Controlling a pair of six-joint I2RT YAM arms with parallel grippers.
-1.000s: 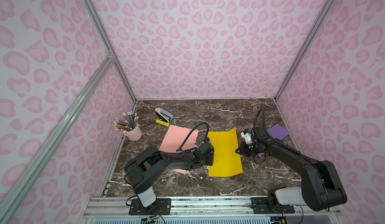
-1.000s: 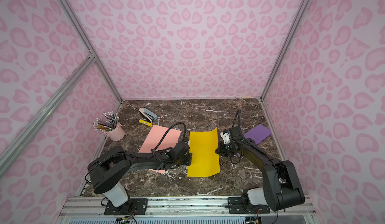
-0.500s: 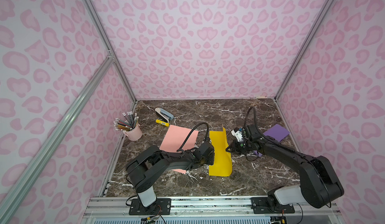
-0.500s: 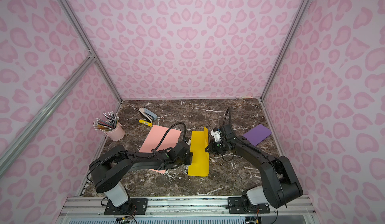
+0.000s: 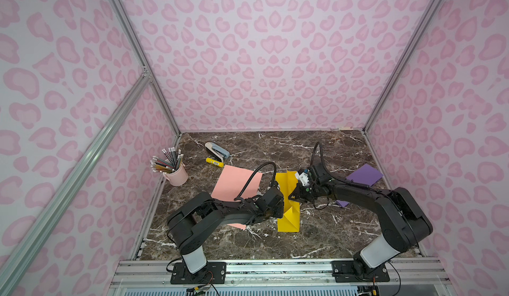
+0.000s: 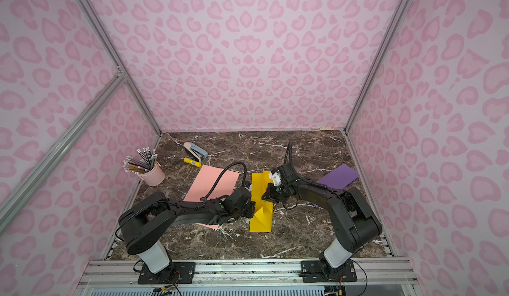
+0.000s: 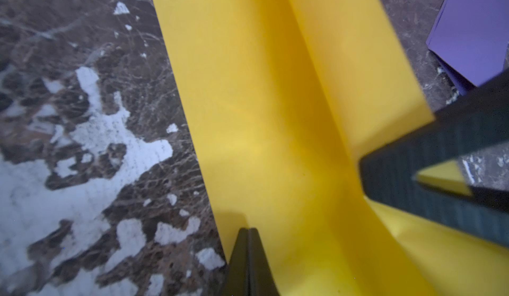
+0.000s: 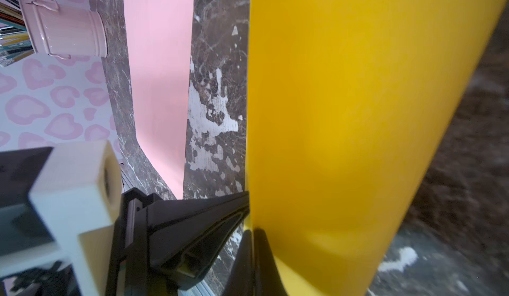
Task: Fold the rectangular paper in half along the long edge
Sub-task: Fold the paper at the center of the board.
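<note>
Pink heart-print walls (image 5: 248,60), aluminium frame posts (image 5: 139,53), brown marble tabletop (image 5: 275,245).

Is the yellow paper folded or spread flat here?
Partly folded, not flat: the yellow paper shows as a narrow strip, one half held raised over the other by the right gripper, layers gaping.

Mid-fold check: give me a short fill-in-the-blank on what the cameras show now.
1. The right pincer pinches the raised flap of the ___ paper.
2. The sheet partly under the left arm is ___.
3. The pencils stand in a cup at the table's ___ edge.
Missing: yellow; pink; left.
</note>
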